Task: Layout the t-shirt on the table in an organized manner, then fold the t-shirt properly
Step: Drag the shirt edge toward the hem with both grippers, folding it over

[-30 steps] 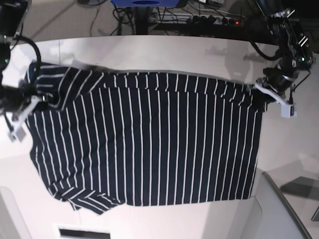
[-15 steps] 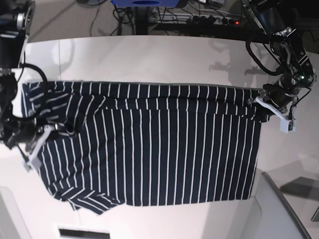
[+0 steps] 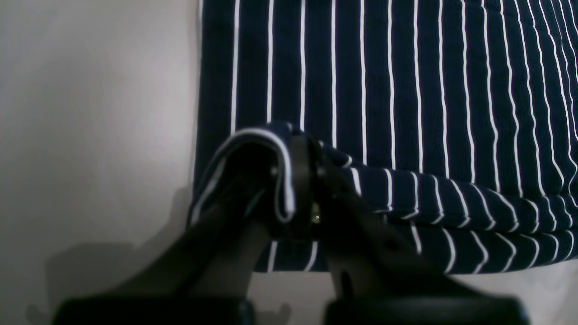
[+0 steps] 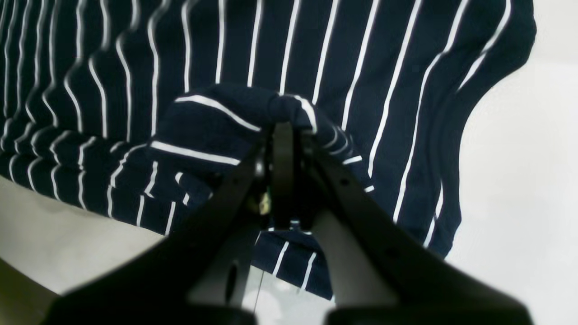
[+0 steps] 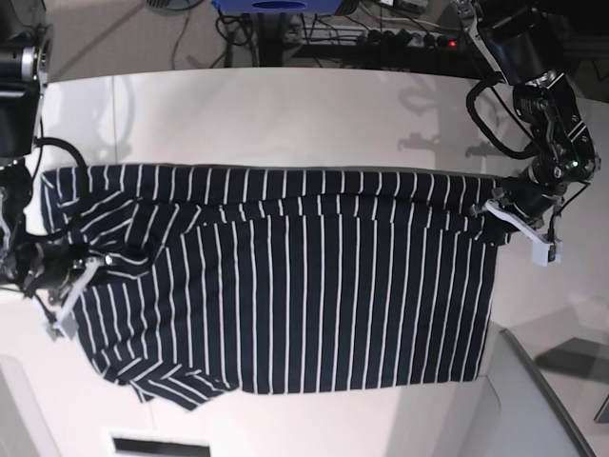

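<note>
The shirt (image 5: 285, 286) is lying spread across the middle of the surface (image 5: 285, 105), and you are in the middle of a lengthwise fold: the far long edge is lifted and doubled over toward you, forming a band that is running from 9 o'clock to 3 o'clock across the upper part of the cloth.

Your left gripper (image 5: 495, 211), at 3 o'clock in the base view, is pinching the hem-side corner; in its wrist view the jaws are pressed together on a rolled lip of striped cloth. Your right gripper (image 5: 81, 262), at 9 o'clock, is doing the same at the shoulder end, jaws closed on a bunched wad of fabric near the sleeve.

The two ends are not level. The right gripper is sitting nearer you than the left one, so the folded band is slanting and the cloth around the sleeve is wrinkling. The lower sleeve at 7 o'clock is lying crumpled and poking out past the body.

The next move, as I judge it, is calling for both arms to be carrying the pinched edge toward 6 o'clock together, keeping the cloth taut between them, until it is meeting the near edge. Bring the left end along so the crease is running straight, and only then be spreading the jaws.
</note>
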